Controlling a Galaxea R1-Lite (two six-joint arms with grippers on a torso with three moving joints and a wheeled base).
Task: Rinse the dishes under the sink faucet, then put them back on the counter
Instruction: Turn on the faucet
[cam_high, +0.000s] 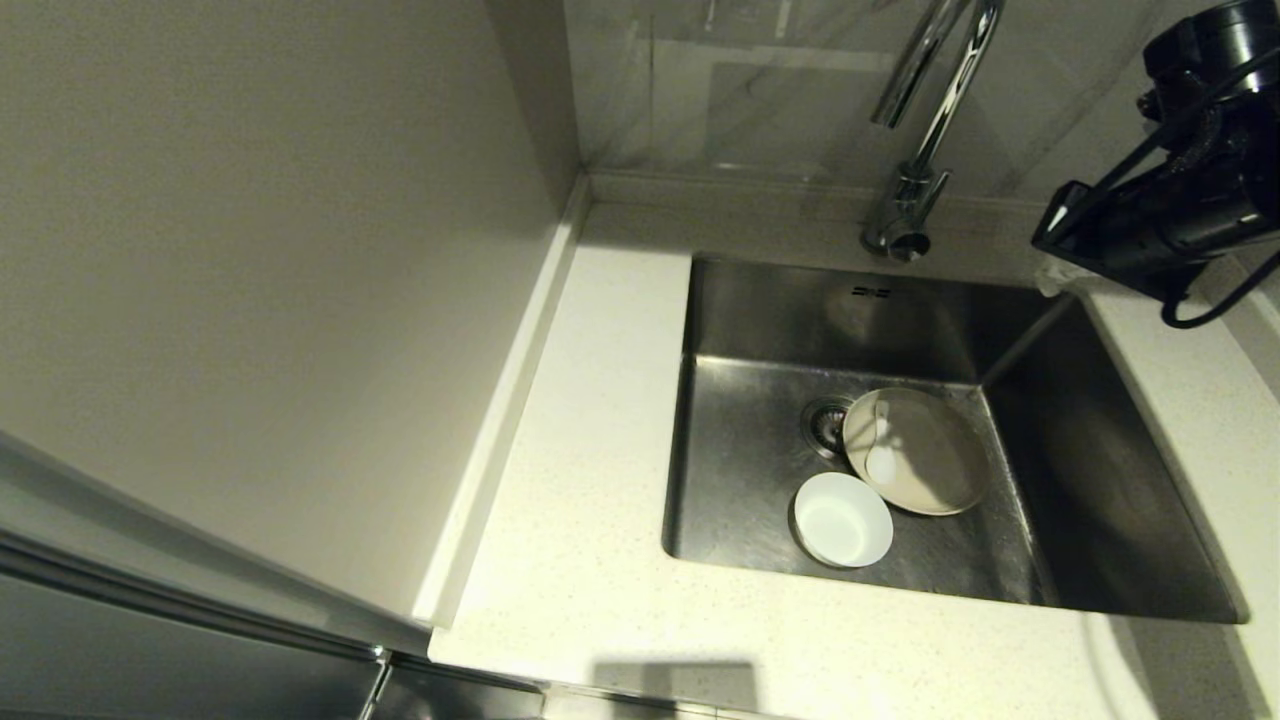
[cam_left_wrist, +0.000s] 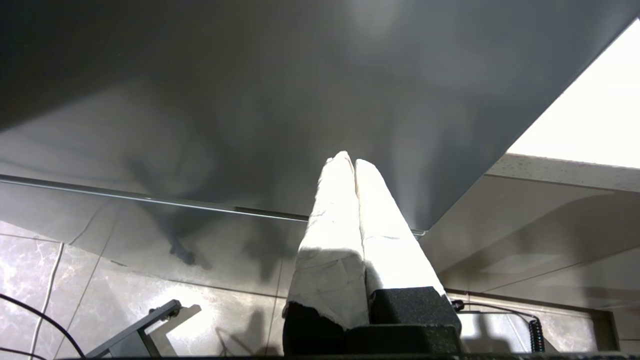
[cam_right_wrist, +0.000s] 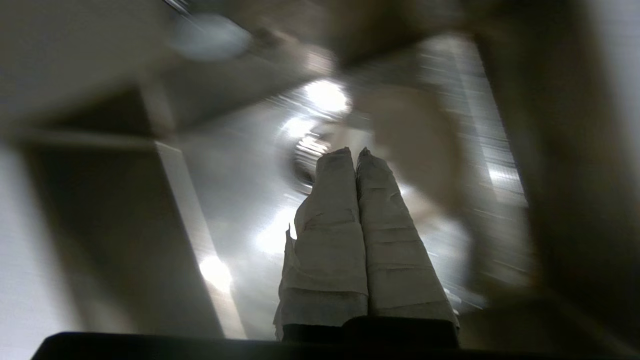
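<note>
All three dishes sit on the floor of the sink (cam_high: 760, 330). The plate (cam_high: 925, 455) lies flat toward the middle of the basin, its edge overlapping the drain strainer (cam_high: 826, 424). The spoon (cam_high: 881, 450) lies on the plate near the strainer side, bowl end toward the front of the basin, handle pointing toward the back wall. The bowl (cam_high: 842, 519) stands upright on the sink floor just in front of the plate, rim close to or touching the plate's edge; cannot tell which.

The faucet (cam_high: 925, 130) rises from the counter (cam_high: 580, 500) behind the sink's back edge, its spout curving out of the top of the head view. No water stream is visible.

The right arm (cam_high: 1180, 190) hangs above the far right corner of the sink, near the back wall. The right gripper (cam_right_wrist: 359, 152) has its wrapped fingers (cam_right_wrist: 330, 225) pressed together, holding nothing; beyond the tips the wrist view shows blurred steel, with bright reflections.

The left gripper (cam_left_wrist: 350, 159) is out of the head view. Its wrist view shows it low, pointing at a dark cabinet front (cam_left_wrist: 250, 100) above a tiled floor (cam_left_wrist: 100, 280), fingers closed tip to tip and empty.
</note>
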